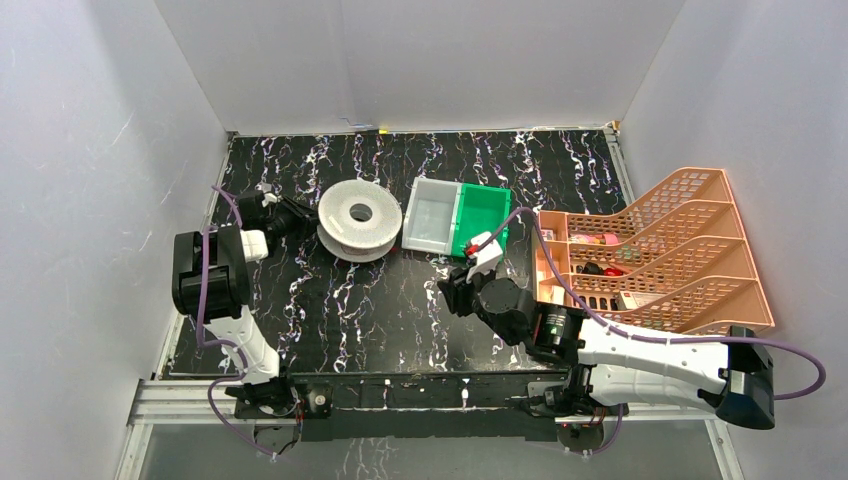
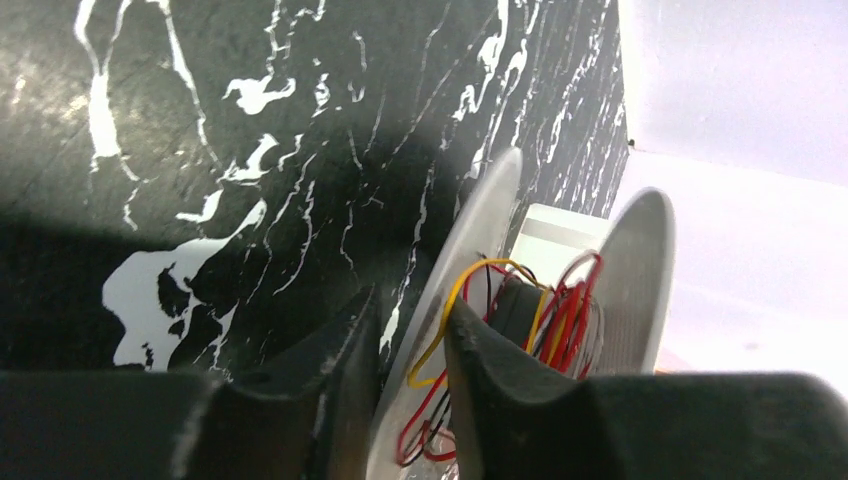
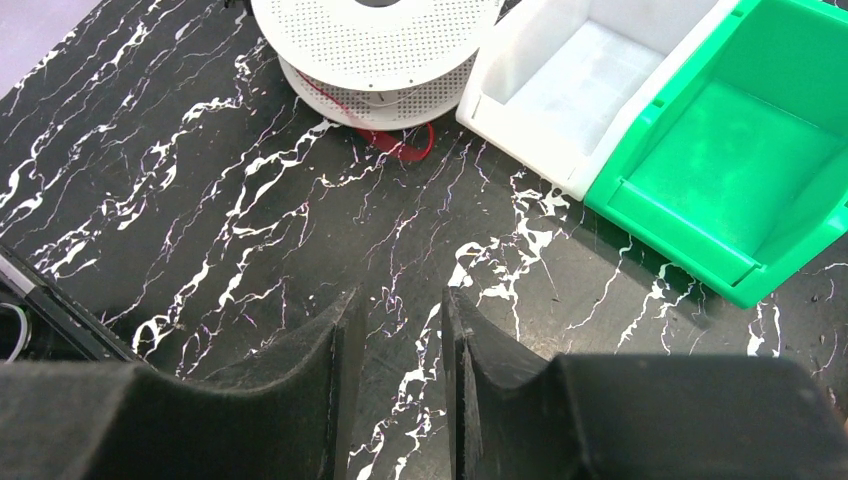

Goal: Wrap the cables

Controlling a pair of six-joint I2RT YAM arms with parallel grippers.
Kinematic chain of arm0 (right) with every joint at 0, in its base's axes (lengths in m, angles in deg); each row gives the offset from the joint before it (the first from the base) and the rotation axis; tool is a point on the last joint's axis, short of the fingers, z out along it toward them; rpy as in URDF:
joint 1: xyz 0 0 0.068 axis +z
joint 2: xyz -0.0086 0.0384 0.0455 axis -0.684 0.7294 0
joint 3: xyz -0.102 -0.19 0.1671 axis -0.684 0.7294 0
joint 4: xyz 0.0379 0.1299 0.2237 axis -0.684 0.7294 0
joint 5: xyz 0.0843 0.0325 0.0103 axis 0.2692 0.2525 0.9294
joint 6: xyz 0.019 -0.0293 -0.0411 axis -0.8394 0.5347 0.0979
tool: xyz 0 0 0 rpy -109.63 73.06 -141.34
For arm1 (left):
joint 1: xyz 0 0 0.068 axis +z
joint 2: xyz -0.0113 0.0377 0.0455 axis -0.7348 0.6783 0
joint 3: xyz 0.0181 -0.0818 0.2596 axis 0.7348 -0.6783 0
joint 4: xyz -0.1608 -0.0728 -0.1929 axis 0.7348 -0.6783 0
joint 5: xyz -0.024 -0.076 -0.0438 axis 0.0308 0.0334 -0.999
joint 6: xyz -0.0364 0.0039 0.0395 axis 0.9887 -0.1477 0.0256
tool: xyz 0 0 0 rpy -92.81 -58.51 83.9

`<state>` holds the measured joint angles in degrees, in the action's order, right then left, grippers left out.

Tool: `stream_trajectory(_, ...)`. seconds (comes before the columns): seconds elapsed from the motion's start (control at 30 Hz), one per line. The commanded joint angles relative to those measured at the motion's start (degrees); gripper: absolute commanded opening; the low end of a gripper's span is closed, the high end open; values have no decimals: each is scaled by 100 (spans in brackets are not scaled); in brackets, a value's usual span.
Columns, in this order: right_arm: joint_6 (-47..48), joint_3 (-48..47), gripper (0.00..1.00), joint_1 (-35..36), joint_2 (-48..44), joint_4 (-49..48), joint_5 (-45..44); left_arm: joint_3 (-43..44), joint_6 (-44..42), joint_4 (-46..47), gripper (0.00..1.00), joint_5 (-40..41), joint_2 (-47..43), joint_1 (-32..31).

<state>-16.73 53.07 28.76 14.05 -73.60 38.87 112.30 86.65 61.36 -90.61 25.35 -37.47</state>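
1. the cables (image 2: 565, 320), thin red and yellow wires, lie coiled between the two discs of the white spool (image 1: 358, 218), with a red loop spilling onto the worktop (image 3: 200, 230) beneath it.
2. the left end effector (image 2: 410, 315) has its fingers narrowly parted astride the spool's near disc. i cannot tell whether they pinch it.
3. the right end effector (image 3: 397, 310) hovers over bare worktop, fingers a little apart, holding nothing.
4. a white bin (image 1: 430, 215) and a green bin (image 1: 487, 212) sit beside the spool.

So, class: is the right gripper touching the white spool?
Apart. The right wrist view shows a stretch of marbled table between the right gripper and the white spool.
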Motion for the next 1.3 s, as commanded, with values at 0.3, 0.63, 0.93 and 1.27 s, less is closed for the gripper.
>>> stream_trajectory(0.3,-206,9,43,-112,-216,-95,-57,378,-595,-1447,49,561,-334,31)
stream_trajectory(0.63,-302,-109,49,-150,-86,143,-57,615,-1053,-2430,57,1282,-616,33)
stream_trajectory(0.93,-138,-370,59,-691,358,477,640,776,-1483,-3087,72,2157,-1189,30)
stream_trajectory(1.27,252,-1340,98,-2326,1842,1254,2498,1038,-2127,-3561,98,3023,-2009,-391)
